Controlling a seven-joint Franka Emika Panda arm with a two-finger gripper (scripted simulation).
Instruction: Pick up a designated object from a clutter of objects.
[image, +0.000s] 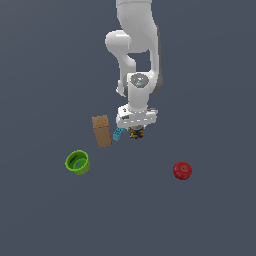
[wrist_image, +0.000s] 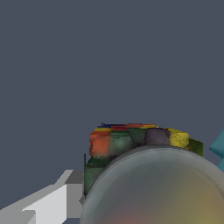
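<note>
1. Hand (image: 136, 131) of mine hangs straight down from the white arm (image: 137, 55), right over the speckled can (image: 135, 133), which peeks out just beneath it in the exterior view.
2. Whether my fingers are spread or pinching the can, I cannot tell: the exterior view hides the fingertips behind the hand's body, and the wrist view shows only one pale grey finger (wrist_image: 52, 201) beside the can's wall.
3. From the wrist view the can (wrist_image: 144, 175) fills the lower part of the picture, very close: a rounded greyish top and dark sides patched with orange, red, yellow, green and blue.
4. On the grey bench (image: 50, 220), the can sits near the middle of the clutter, just beside the cyan toy brick (image: 118, 134), which lies on its side toward the exterior view's left.
5. That brick also shows as a cyan sliver (wrist_image: 217, 146) at the edge of the wrist view, close to the can.
6. Next to the brick, further to the exterior view's left, stands the tan cardboard box (image: 102, 131), upright and a little tilted.
7. Well apart from these, the green cup (image: 78, 162) lies nearer the camera on the exterior view's left, with its opening showing.
8. Alone on the exterior view's right, well apart from the can, rests the red apple (image: 182, 170).
</note>
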